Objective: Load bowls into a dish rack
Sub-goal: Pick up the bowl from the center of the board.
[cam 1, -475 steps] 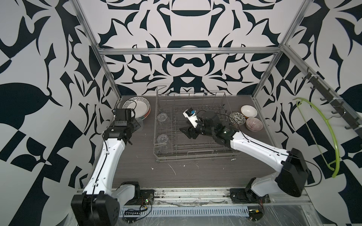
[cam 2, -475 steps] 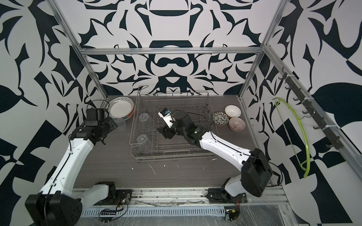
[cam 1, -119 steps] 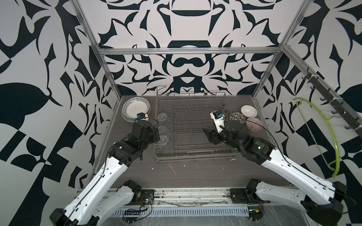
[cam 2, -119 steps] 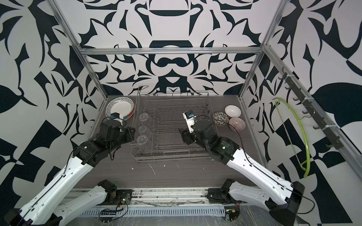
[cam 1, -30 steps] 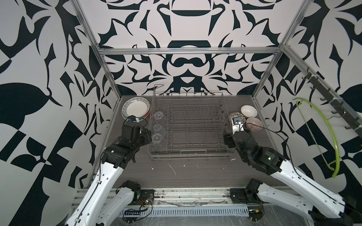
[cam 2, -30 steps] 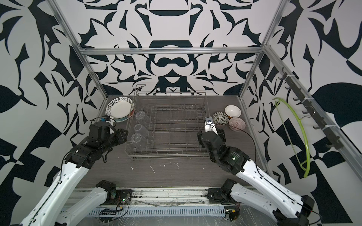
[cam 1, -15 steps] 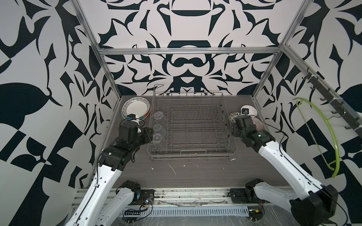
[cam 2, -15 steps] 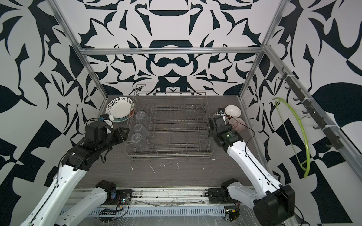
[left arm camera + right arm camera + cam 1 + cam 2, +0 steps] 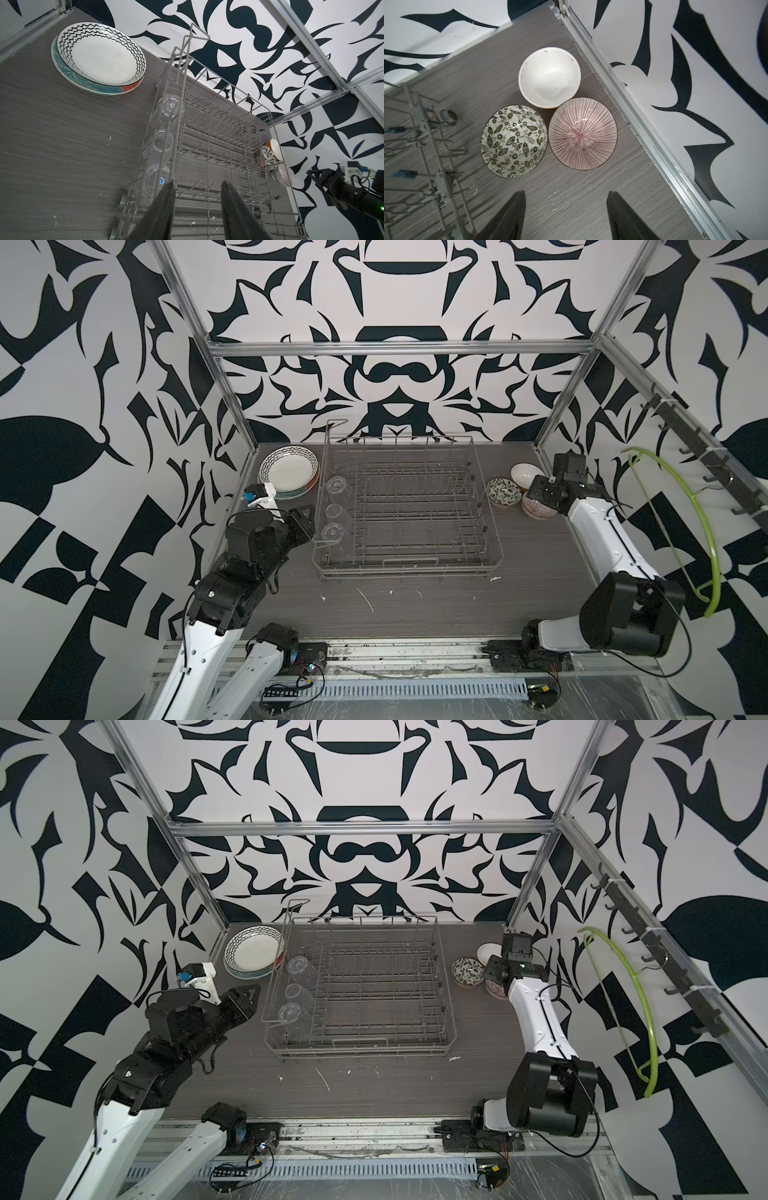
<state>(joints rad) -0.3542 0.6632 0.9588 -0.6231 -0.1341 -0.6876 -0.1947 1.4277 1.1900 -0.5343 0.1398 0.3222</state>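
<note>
The three bowls stood together on the dark wood-grain table (image 9: 415,614), right of centre in both top views and untouched. They were a black-and-white floral bowl (image 9: 513,141), a pinkish bowl with fine radial stripes (image 9: 582,134) and an orange bowl with a white inside (image 9: 549,80), their rims almost meeting. None was yet in the large grey wire dish rack (image 9: 409,562) at mid-frame, which held only three clear drinking glasses (image 9: 338,485) along its left side.

Some seconds earlier the right arm had been higher, over the rack. Now it had swung to the right edge of the frame, over the bowls, and the right gripper (image 9: 565,194) hung above them with its jaws apart and empty. We judged the first pick to be about to start, most likely on the striped bowl.

The left gripper (image 9: 197,183) had risen and moved sideways. It sat by the rack's near left corner, jaws parted, gripping nothing we could see, below a stack of plates (image 9: 289,468) at upper left.

We could read no brand, label or writing anywhere.
</note>
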